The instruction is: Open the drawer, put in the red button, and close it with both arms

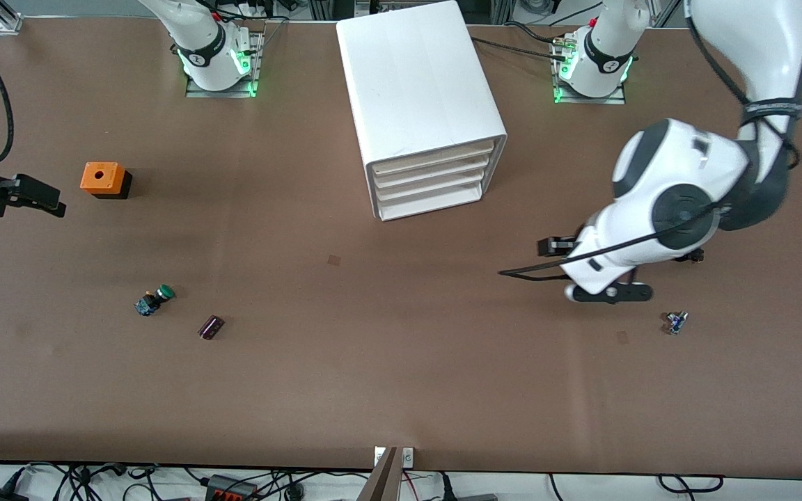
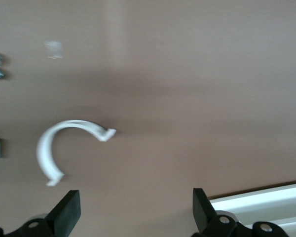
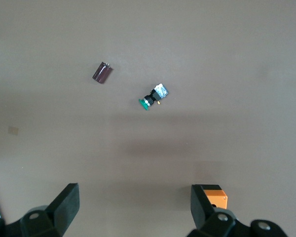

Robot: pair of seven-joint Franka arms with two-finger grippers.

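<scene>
From where I stood, the cabinet's drawers at the table's twelve o'clock sat shut, with no red button showing. The left end effector over four o'clock and the right end effector over nine both gaped empty, so any drawer work wanted a square approach.

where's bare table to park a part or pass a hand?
Widest bare patch: the near strip of the table, below the dark capacitor and green button. Also between the orange box and the drawer cabinet. Tightest around the left gripper, beside the small blue part.
</scene>
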